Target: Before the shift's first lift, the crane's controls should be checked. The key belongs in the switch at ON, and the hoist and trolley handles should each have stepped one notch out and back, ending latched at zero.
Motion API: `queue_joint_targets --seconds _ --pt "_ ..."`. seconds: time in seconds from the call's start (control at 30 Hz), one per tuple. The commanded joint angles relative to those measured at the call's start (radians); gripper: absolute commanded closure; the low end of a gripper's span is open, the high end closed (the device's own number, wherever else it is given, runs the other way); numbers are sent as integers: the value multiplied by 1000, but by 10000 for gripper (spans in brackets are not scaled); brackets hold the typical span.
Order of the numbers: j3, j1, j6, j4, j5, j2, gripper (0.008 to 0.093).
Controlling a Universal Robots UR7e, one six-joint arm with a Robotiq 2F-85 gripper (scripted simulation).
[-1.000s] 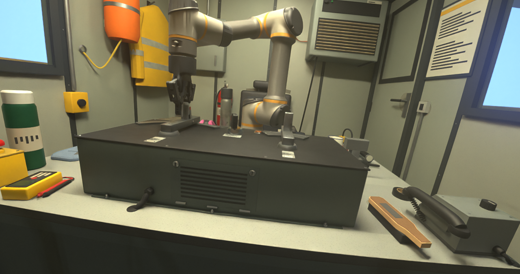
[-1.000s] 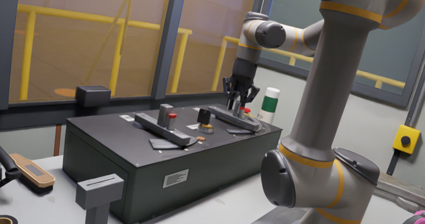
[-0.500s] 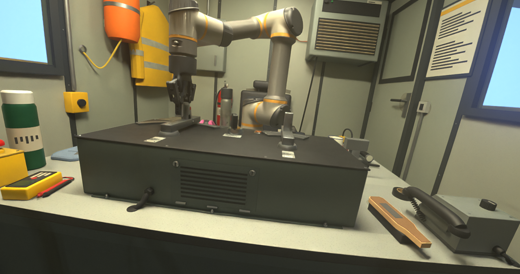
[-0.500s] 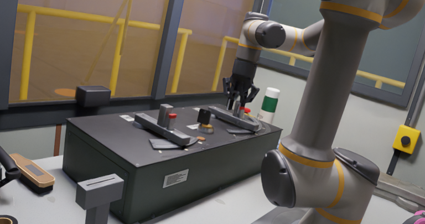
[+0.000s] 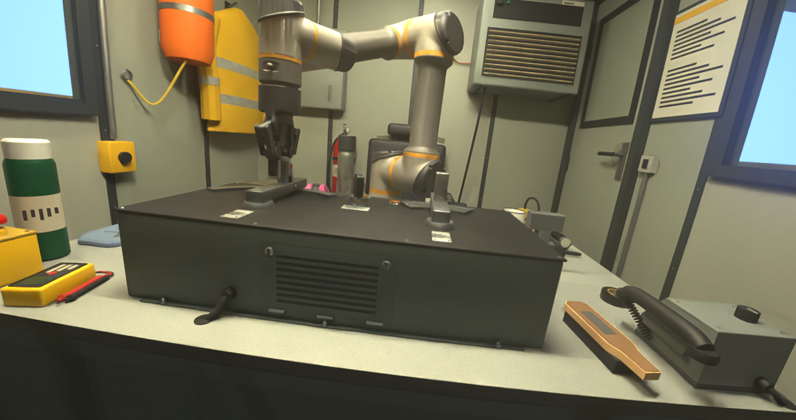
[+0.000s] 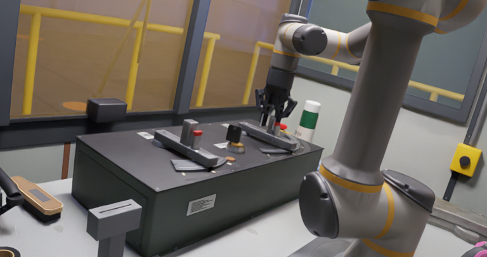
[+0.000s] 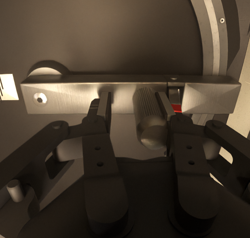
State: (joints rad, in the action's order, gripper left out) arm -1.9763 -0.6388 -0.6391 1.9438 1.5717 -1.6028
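The key [image 6: 233, 133] stands in the switch [image 6: 235, 148] between two lever handles on the black control console [image 5: 334, 250]. I hold my gripper open around the upright ribbed grip [image 7: 149, 118] of one handle [image 5: 275, 186], from above, with the handle's red latch trigger [image 7: 176, 107] beside one finger. The handle's flat arm [image 7: 130, 93] lies across a curved notch scale [image 7: 213, 34]. The other handle [image 6: 189, 143] stands apart at the console's other end, with its own red trigger [image 6: 197, 133].
The console's edge drops to the grey desk by a green and white flask [image 6: 308, 119]. A yellow meter [image 5: 47, 284], a brush [image 5: 609, 337] and a telephone set [image 5: 707, 328] lie around the console. My arm's base [image 6: 361, 201] stands behind it.
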Motion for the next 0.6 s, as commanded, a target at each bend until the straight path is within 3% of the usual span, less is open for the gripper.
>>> queue_joint_targets --seconds 0.0,0.13,0.57 --pt "0 0 0 1 -1 -1 934" --pt "0 0 0 1 -1 -1 934" --pt "0 0 0 1 -1 -1 674"
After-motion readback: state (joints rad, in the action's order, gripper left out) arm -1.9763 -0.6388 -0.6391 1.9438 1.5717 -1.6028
